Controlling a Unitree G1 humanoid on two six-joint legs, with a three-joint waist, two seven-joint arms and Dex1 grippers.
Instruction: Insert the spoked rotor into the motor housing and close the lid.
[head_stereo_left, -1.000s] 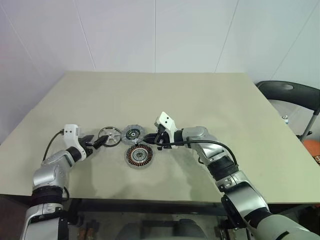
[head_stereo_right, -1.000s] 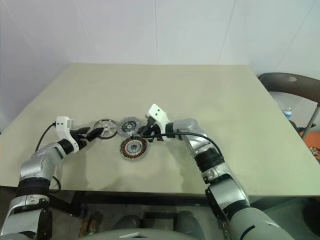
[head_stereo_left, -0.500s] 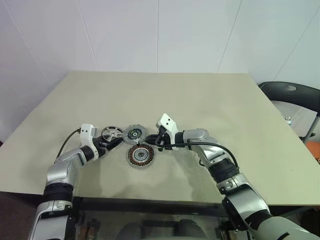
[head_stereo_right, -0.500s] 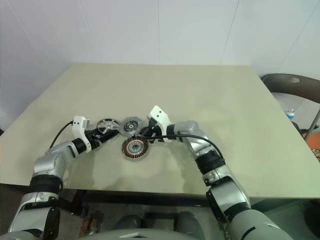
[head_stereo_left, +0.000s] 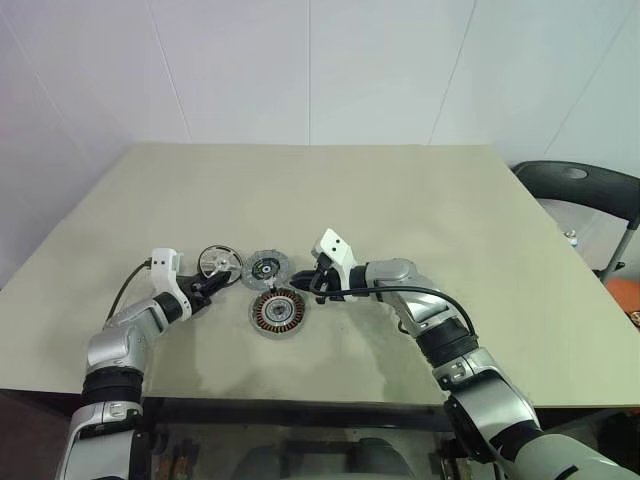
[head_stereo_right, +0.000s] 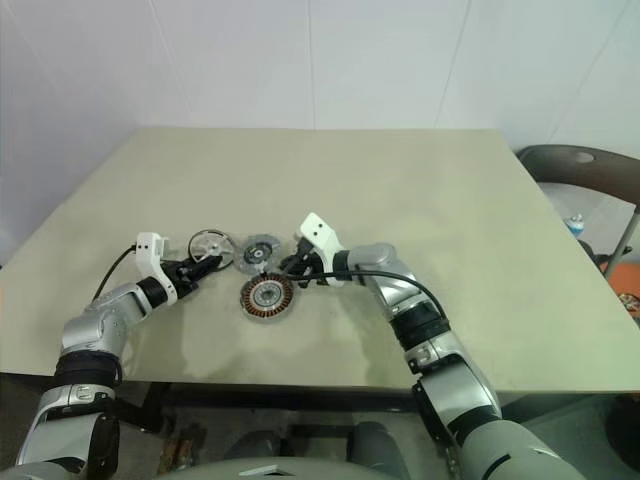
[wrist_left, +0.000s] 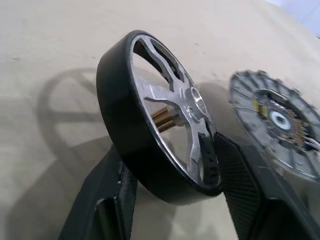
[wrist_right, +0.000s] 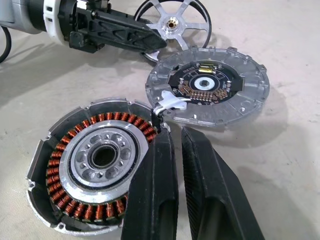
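- Two fingers of the left end effector (wrist_left: 170, 200) pinch the tilted spoked rotor (wrist_left: 160, 120); a loose grip could drop it
- Right end effector (wrist_right: 172, 185), pressed together, rests at the motor housing (wrist_right: 95, 165), possibly blocking insertion

A large beige table (head_stereo_left: 400, 200) with a plain matte top fills the middle of the scene. Behind its far edge stands a white wall (head_stereo_left: 320, 70) made of smooth panels, with thin vertical seams between them. On the right side, near the table's far corner, there is a black chair (head_stereo_left: 585, 195). The light is soft and even, and shadows on the tabletop are weak.
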